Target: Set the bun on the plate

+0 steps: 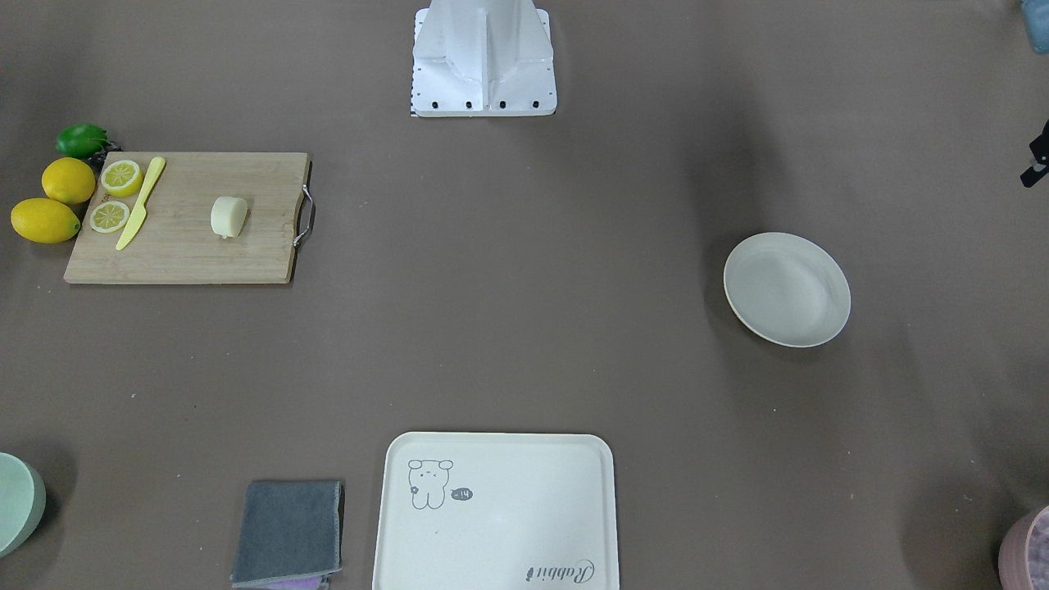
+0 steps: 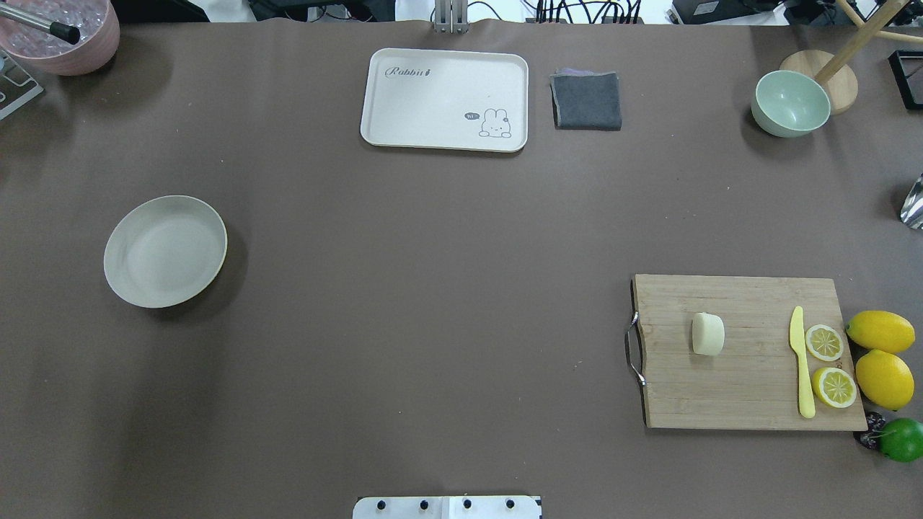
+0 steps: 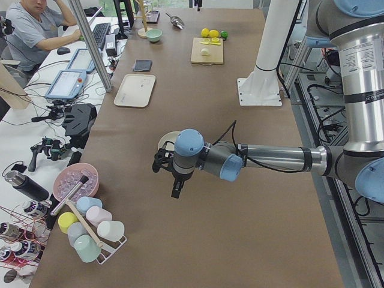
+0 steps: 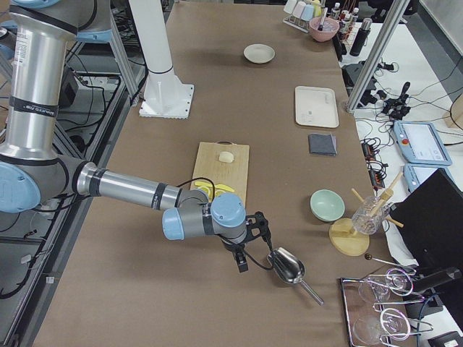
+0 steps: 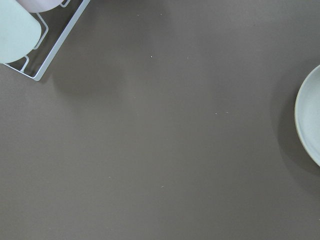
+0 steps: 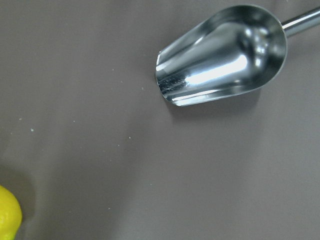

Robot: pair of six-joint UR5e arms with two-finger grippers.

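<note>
The bun (image 2: pixel 707 334), a small pale cream block, lies on a wooden cutting board (image 2: pixel 750 404) on the robot's right side and is also visible in the front-facing view as the bun (image 1: pixel 229 217). The round off-white plate (image 2: pixel 165 251) sits empty on the left side of the table, and its rim (image 5: pixel 310 115) shows at the edge of the left wrist view. My left gripper (image 3: pixel 172 180) hovers beside the plate toward the table's left end. My right gripper (image 4: pixel 246 251) hangs past the board, near a metal scoop (image 6: pixel 225 55). Both grippers are wide open.
On the board lie a yellow knife (image 2: pixel 800 360) and two lemon halves (image 2: pixel 824 342). Whole lemons (image 2: pixel 880 331) and a lime (image 2: pixel 901 438) lie beside it. A cream tray (image 2: pixel 445 99), a grey cloth (image 2: pixel 587 101) and a green bowl (image 2: pixel 790 103) line the far edge. A cup rack (image 3: pixel 90 234) stands at the left end.
</note>
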